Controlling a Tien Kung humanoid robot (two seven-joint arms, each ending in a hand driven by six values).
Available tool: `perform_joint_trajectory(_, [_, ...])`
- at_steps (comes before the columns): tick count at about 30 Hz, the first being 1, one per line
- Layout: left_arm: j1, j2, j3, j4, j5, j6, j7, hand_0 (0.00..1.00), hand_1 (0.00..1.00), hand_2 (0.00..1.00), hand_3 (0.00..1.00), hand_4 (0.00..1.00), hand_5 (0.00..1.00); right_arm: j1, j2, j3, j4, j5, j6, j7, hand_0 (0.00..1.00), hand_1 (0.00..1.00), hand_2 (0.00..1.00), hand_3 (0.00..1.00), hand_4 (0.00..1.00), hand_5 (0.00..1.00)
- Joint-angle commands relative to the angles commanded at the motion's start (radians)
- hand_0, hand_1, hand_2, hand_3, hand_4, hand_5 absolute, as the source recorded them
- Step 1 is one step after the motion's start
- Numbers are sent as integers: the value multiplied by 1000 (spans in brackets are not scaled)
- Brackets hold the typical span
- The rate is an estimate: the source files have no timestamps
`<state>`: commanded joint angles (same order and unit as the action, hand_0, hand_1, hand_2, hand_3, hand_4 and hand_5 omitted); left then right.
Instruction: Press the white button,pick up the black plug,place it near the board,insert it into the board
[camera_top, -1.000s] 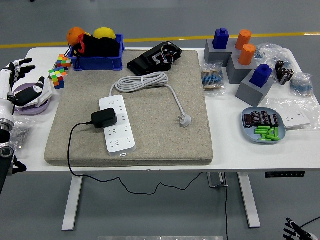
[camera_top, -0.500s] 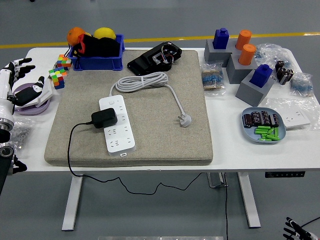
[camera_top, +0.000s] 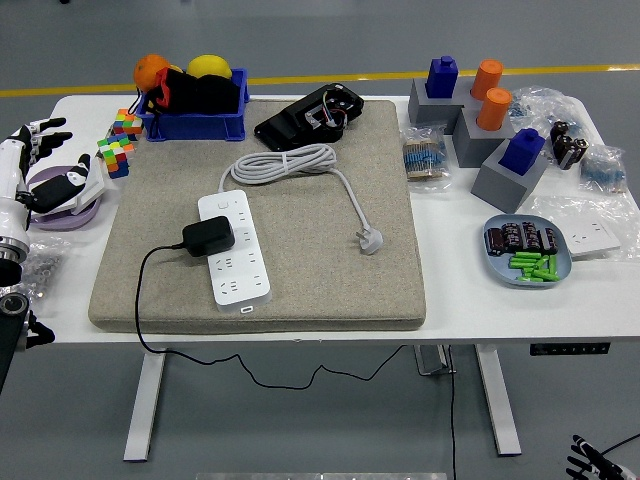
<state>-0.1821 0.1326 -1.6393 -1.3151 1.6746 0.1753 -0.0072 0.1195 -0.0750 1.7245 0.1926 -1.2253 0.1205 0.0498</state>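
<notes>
While the black plug adapter sits seated in the white power strip on a grey felt mat, the robot's left hand rests at the white table's left edge, fingers spread and holding nothing, over a lilac shallow dish. Only fingertips of the right hand show at the lower right corner, below the table, and they are spread. A blue plastic bin at the far left holds an orange ball, a yellow ball and dark objects. Near the right edge, a pale blue plate carries green cylinders and dark cylindrical parts.
</notes>
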Motion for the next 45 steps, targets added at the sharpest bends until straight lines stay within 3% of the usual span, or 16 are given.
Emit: perform_joint_trajectory(45, [4,2,21,-6,-3,7,-8,794,762,711,750,675,2,-8,1,-5,-4,2,-3,-4,766,696,687,658,732,494])
